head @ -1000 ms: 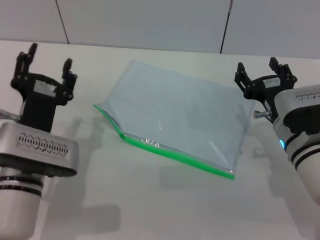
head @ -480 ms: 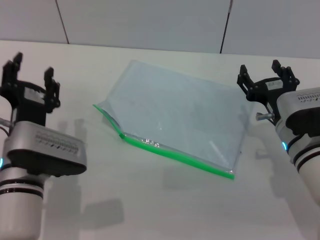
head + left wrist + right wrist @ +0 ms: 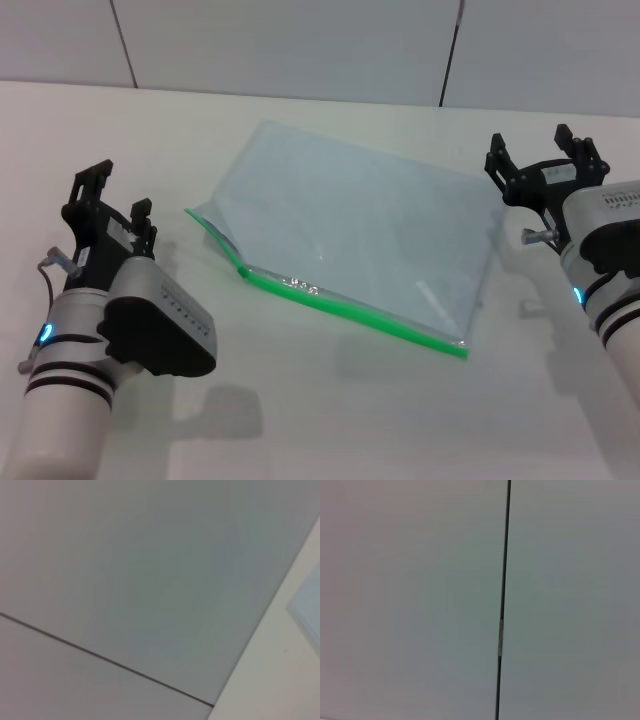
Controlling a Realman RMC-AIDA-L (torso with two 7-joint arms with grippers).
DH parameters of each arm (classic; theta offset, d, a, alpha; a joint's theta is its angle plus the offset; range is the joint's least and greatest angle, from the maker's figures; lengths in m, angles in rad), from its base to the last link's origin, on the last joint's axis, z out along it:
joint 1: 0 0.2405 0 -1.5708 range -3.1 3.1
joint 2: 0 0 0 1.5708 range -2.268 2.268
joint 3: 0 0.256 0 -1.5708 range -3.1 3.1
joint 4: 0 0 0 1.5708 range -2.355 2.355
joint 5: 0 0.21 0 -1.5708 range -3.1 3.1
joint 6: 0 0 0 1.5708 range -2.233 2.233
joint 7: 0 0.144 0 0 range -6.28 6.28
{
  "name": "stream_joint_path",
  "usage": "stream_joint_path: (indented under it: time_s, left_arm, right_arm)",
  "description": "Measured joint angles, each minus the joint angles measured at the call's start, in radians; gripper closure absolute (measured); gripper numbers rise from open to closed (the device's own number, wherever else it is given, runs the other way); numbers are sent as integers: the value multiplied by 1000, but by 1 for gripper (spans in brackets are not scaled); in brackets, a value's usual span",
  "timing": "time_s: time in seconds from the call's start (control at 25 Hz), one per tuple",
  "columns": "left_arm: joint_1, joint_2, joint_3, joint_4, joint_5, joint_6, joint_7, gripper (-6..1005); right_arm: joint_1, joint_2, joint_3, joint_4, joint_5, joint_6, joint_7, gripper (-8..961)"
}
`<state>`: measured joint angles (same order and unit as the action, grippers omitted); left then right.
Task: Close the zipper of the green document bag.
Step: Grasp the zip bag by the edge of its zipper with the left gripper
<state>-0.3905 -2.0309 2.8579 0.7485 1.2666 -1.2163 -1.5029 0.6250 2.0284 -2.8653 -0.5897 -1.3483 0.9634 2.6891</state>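
Pale blue-green plastic, the bag [image 3: 365,240] lies flat mid-table [image 3: 300,400] between my arms, its zipper [image 3: 350,305] along the near edge. My left gripper [image 3: 108,205] and right gripper [image 3: 545,160] flank it, both spread apart and holding nothing.

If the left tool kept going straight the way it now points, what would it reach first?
Probably the wall: the left tool points up and away past the table, left of the bag, though depth is unclear.
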Motion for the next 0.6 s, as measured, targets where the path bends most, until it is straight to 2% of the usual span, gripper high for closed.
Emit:
stream_joint_path:
  time_s: [0.32,0.6]
  left_arm:
    - [-8,0,0,0,0,103,133,319]
    - [-10,0,0,0,-1,114,210,320]
  right_arm:
    - [-10,0,0,1,0,0,0,152]
    - [-15,0,1,1,0,0,0,152]
